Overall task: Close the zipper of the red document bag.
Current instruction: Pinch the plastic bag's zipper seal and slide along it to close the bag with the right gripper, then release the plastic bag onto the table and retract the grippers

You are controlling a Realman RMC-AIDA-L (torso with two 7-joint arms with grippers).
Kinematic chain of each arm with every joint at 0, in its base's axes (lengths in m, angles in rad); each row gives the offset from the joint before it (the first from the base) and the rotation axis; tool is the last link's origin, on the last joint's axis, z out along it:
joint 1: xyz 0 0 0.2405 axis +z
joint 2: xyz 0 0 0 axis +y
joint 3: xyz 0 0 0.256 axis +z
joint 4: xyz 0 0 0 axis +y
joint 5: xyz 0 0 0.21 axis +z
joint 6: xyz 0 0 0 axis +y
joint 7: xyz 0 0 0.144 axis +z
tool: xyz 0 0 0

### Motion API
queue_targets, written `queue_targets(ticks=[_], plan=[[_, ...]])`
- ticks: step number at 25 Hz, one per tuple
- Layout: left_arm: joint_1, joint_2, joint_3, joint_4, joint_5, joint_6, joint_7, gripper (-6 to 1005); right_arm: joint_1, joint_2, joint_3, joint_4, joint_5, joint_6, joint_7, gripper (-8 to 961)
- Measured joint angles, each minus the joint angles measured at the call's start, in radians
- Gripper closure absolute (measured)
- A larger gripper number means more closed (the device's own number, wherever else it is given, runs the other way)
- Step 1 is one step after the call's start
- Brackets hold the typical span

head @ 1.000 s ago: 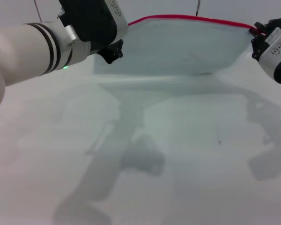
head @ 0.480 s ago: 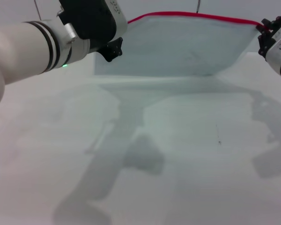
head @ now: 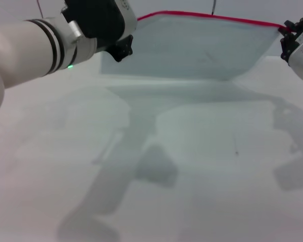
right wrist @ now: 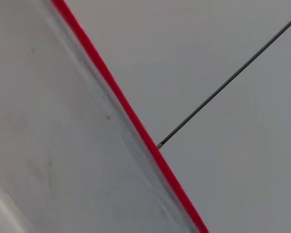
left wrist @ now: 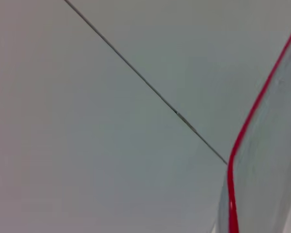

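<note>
The red document bag (head: 192, 48) hangs above the white table, stretched flat between my two grippers, its translucent pale panel facing me. The zipper (head: 212, 17) runs as a thin red strip along its top edge. My left gripper (head: 127, 31) holds the bag's left end at the upper left. My right gripper (head: 285, 31) is pinched on the zipper's right end at the far right. In the left wrist view the zipper (left wrist: 247, 131) curves along the bag (left wrist: 276, 160). The right wrist view has the zipper (right wrist: 131, 114) crossing diagonally beside the panel (right wrist: 48, 126).
The white table (head: 202, 166) lies below, carrying the shadows of the bag and both arms. A thin dark seam (left wrist: 136, 73) crosses the surface behind the bag, also visible as a line (right wrist: 233, 77) in the right wrist view.
My right gripper has moved right and slightly up with the zipper's end. The red edge, arched a second ago, is now pulled a little tauter, and the bag sits a little higher.
</note>
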Motion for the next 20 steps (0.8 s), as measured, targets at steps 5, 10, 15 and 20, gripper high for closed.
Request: queue_targets(ticks=[5, 10, 15, 20], plan=[[0.000, -0.005, -0.016, -0.003, 0.000, -0.020, 0.000, 797, 0.002, 0.000, 0.004, 0.004, -0.001, 0.001, 0.001, 788], [-0.009, -0.007, -0.016, -0.041, 0.000, -0.099, -0.012, 793, 0.006, 0.002, 0.006, 0.005, -0.001, 0.003, 0.011, 772], [-0.017, -0.007, 0.001, -0.088, -0.005, -0.170, -0.015, 789, 0.005, 0.003, 0.008, 0.018, 0.000, 0.047, 0.057, 603], [-0.021, -0.009, 0.005, -0.110, -0.011, -0.196, -0.036, 666, -0.034, 0.004, -0.027, 0.016, 0.009, 0.199, 0.148, 405]])
